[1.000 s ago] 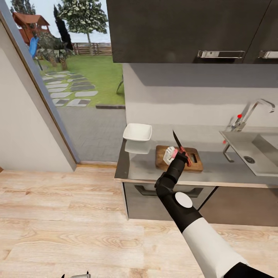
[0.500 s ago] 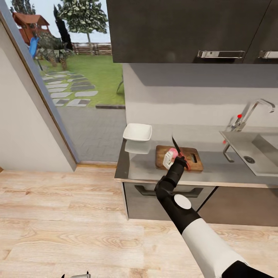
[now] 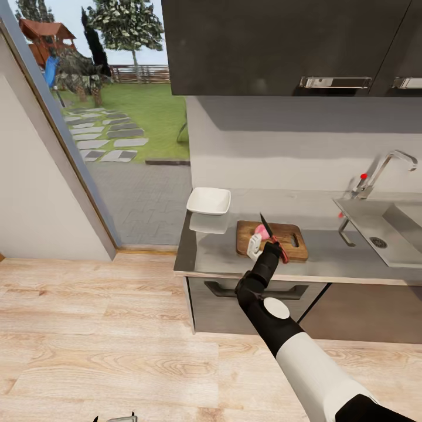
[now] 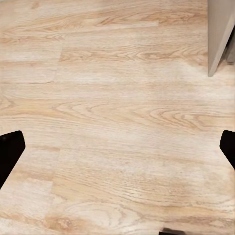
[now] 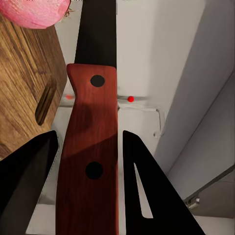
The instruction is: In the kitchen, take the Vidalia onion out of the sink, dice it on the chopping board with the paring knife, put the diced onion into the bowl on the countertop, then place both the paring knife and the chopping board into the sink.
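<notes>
While your left gripper (image 4: 117, 147) hangs low over the light wood plank floor (image 4: 107, 98) with its two black fingers spread wide and nothing between them, the risk sits with your right gripper (image 5: 85, 161), whose dark fingers are clamped on the red riveted handle of the slim dark-bladed paring knife (image 5: 93, 142). In the head view that knife (image 3: 271, 232) slants up and away over the rectangular brown wooden chopping board (image 3: 291, 233), which lies close to the front edge of the glossy grey countertop (image 3: 328, 264), and the pink-skinned Vidalia onion (image 3: 263, 234) rests on the board just beside the blade. A pale piece beside the onion is too small for you to identify. If you bring the blade down off-centre, the round onion may roll off the board, or the board itself may skid toward the front edge. Further back, the shallow white squarish bowl (image 3: 208, 201) waits near the counter's far left corner, and the stainless-steel sink (image 3: 381, 225) lies toward the right end.
</notes>
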